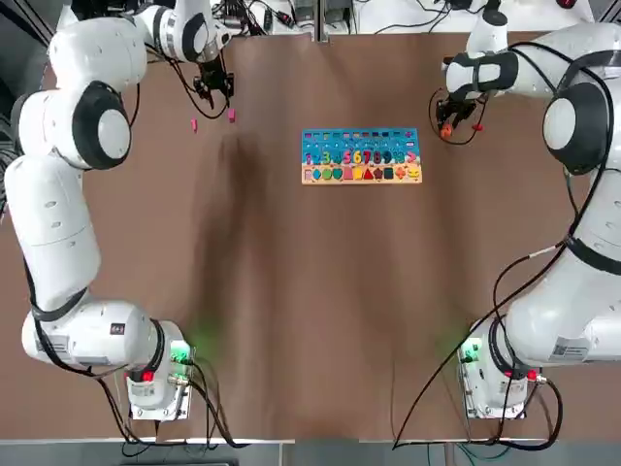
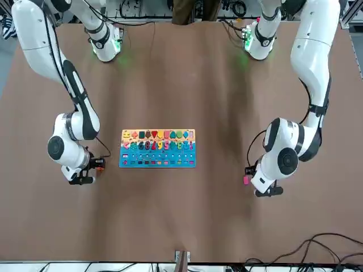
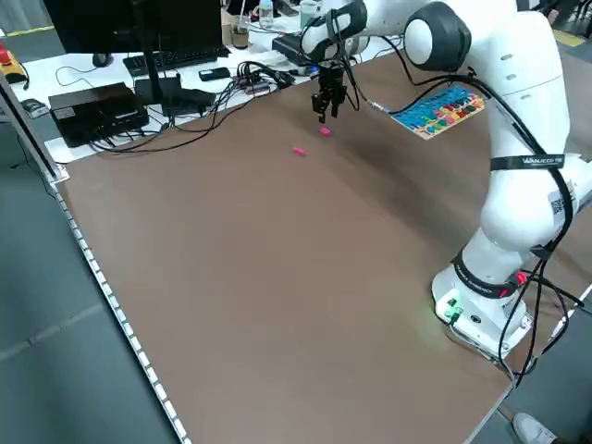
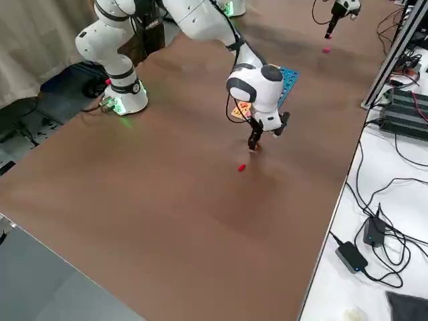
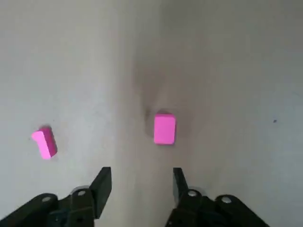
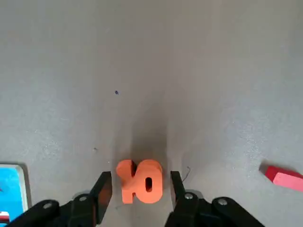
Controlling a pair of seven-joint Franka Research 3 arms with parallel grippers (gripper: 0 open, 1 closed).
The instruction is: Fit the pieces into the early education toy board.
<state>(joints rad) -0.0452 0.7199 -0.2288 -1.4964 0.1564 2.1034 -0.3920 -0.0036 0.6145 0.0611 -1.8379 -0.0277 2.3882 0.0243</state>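
Left gripper [image 1: 214,92], upper left of the top view, hangs unclenched over a pink block [image 5: 164,128]. Right gripper [image 6: 138,186], jaws apart, straddles the orange "10" [image 6: 139,181], right of the centred toy board [image 1: 361,155].

I see one arm's gripper [image 4: 255,142] at frame centre, pointing down at the brown table [image 4: 167,200], fingertips at the surface. A red piece [image 4: 242,168] lies just below-left of it, apart from the fingers. The board [image 4: 286,83] shows partly behind the arm's wrist. At the upper right, the other gripper [image 4: 332,27] hangs above a pink piece [image 4: 326,49]. Cables and adapters lie along the white bench [image 4: 374,221] at right.
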